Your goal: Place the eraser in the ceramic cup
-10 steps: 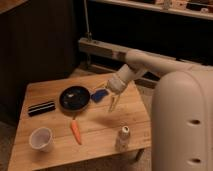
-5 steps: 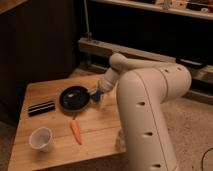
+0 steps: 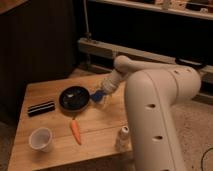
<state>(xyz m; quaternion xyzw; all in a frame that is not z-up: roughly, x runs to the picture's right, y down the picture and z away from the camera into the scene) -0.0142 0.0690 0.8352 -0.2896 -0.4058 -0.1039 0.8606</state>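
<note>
The eraser (image 3: 41, 108), a long black block with pale stripes, lies flat at the left of the wooden table (image 3: 102, 125). In front of it, near the table's front left corner, the white ceramic cup (image 3: 41, 139) stands upright with nothing showing inside. My gripper (image 3: 102, 94) hangs open over the table's middle, right of the pan and well above the flat blue piece (image 3: 96, 95). It holds nothing and is well to the right of the eraser and the cup.
A black round pan (image 3: 74, 97) sits between the eraser and the gripper. An orange carrot (image 3: 75, 131) lies in front of the pan. A slim pale can (image 3: 122, 137) stands near the front right edge. My bulky white arm (image 3: 160, 110) fills the right side.
The arm's large body has swung across the right of the view. The gripper has moved a little left, from right of the blue piece to over it, staying open.
</note>
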